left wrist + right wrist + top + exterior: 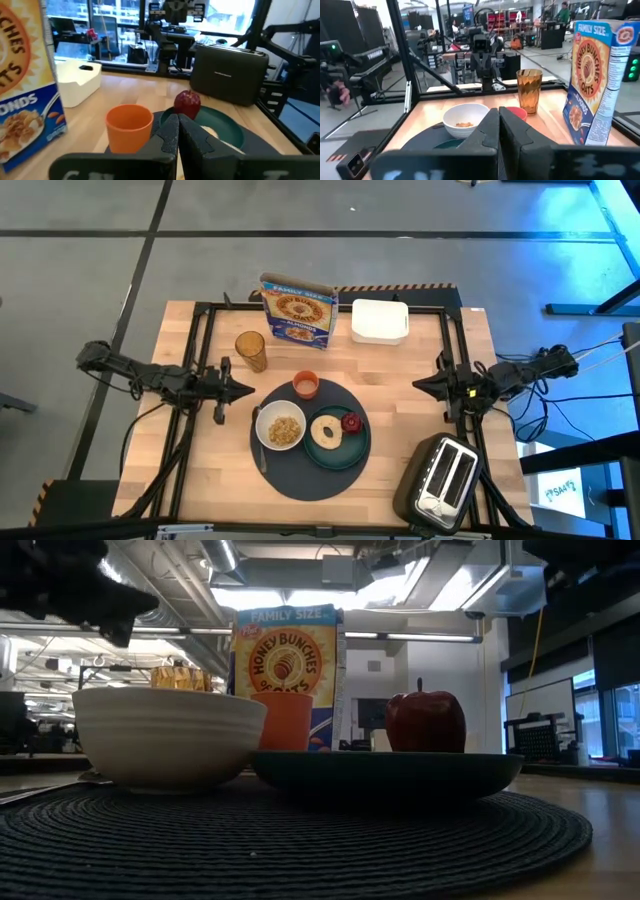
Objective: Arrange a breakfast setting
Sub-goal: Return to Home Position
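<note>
A round dark-grey placemat (300, 470) lies on the table's near middle. On it stand a white bowl (280, 429) with cereal, a teal plate (345, 450) with a tan ring bagel (327, 431) and a small dark-red fruit (351, 422), and a small orange cup (305, 384) at the mat's far edge. A spoon (259, 442) lies left of the bowl. My left gripper (248, 390) is shut and empty, left of the mat. My right gripper (418, 384) is shut and empty, right of the mat.
A blue cereal box (298, 309) and a white open container (380, 321) stand at the table's far side. An amber glass (251, 350) stands left of the box. A black-and-silver toaster (442, 479) sits at the near right corner.
</note>
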